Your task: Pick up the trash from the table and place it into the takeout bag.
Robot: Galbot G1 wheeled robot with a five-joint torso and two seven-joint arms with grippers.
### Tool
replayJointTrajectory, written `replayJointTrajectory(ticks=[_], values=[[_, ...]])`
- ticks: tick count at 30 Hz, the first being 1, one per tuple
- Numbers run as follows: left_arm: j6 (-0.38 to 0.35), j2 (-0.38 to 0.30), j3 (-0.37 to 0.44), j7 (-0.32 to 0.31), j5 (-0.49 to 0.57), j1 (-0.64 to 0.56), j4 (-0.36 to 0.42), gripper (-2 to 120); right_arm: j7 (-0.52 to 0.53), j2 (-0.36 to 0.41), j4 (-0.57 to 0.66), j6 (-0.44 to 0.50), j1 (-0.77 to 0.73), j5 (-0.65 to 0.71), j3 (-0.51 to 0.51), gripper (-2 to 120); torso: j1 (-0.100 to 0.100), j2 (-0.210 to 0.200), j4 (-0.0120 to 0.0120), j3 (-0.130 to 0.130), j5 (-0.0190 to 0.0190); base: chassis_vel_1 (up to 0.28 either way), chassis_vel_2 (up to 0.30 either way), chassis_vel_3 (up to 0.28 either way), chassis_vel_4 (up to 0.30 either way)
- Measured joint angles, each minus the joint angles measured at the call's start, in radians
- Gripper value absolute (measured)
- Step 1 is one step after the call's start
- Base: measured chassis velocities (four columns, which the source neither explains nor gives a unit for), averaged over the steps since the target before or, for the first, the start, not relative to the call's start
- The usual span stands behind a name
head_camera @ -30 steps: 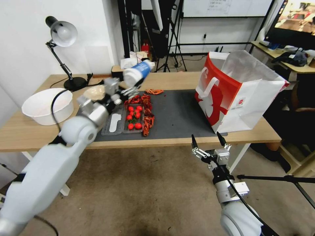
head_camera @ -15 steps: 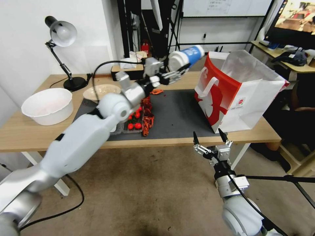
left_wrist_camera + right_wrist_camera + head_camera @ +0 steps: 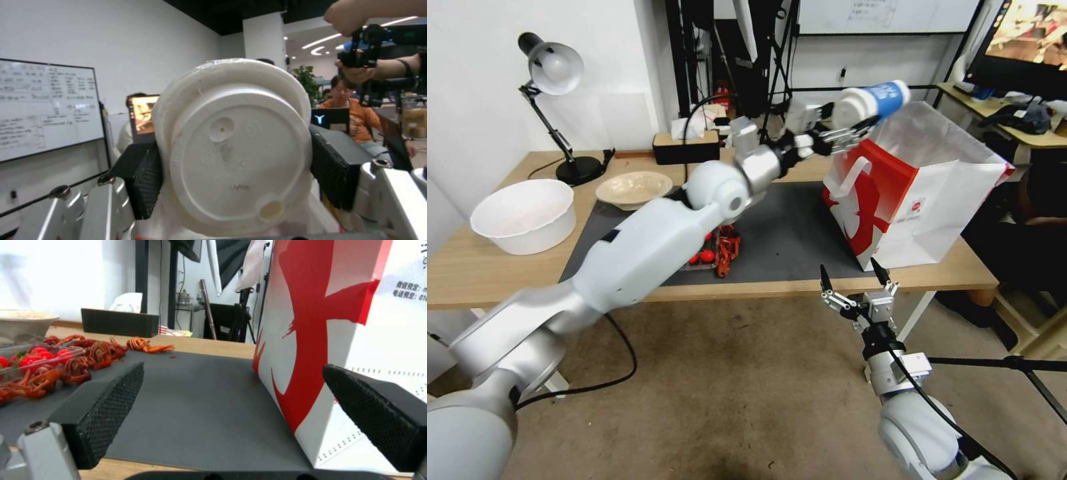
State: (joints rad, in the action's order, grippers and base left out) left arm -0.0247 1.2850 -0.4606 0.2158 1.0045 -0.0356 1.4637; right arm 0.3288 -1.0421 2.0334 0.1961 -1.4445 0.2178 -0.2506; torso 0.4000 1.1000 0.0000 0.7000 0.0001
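Observation:
My left gripper (image 3: 855, 123) is shut on the white-lidded blue tub (image 3: 872, 99) and holds it tilted in the air over the near-left rim of the takeout bag (image 3: 914, 193). In the left wrist view the tub's white lid (image 3: 236, 150) sits between the black pads (image 3: 142, 180). The red-and-white bag stands open at the right end of the dark mat (image 3: 787, 233). A shallow beige paper bowl (image 3: 634, 187) lies at the mat's far left corner. My right gripper (image 3: 854, 283) is held open just above the table's front edge (image 3: 760, 288), with the bag (image 3: 338, 323) just ahead of its pads (image 3: 102, 406).
Red crayfish shells (image 3: 727, 243) and a clear tray of cherry tomatoes (image 3: 704, 257) lie on the mat under my left arm. A big white bowl (image 3: 524, 213) and a desk lamp (image 3: 550, 67) stand at the table's left end. A black box (image 3: 684, 148) sits at the back.
My left arm has swung right and upward with the tub, from above the tomato tray to over the bag's rim. The right gripper has barely moved.

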Motion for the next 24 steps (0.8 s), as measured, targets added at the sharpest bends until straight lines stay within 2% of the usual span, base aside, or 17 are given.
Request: replayJointTrajectory(ticks=[10,21,24], values=[[0.015,0.135,-0.062,0.004,-0.002,0.060,-0.150,68,0.001,0.001,0.011,0.002,-0.008,0.000,-0.005,100,0.000,0.000,-0.0002,0.000,0.0001,0.000,0.000,0.000,0.000],[0.028,0.192,-0.092,0.011,-0.026,0.068,-0.253,68,0.002,-0.001,0.026,0.002,-0.012,0.000,-0.009,100,0.000,0.000,-0.0001,0.000,-0.0001,0.000,0.000,0.000,0.000],[0.032,0.196,-0.092,0.013,-0.033,0.068,-0.265,72,0.003,-0.002,0.026,0.002,-0.013,0.000,-0.009,100,0.000,0.000,0.0000,0.000,0.0000,0.000,0.000,0.000,0.000]])
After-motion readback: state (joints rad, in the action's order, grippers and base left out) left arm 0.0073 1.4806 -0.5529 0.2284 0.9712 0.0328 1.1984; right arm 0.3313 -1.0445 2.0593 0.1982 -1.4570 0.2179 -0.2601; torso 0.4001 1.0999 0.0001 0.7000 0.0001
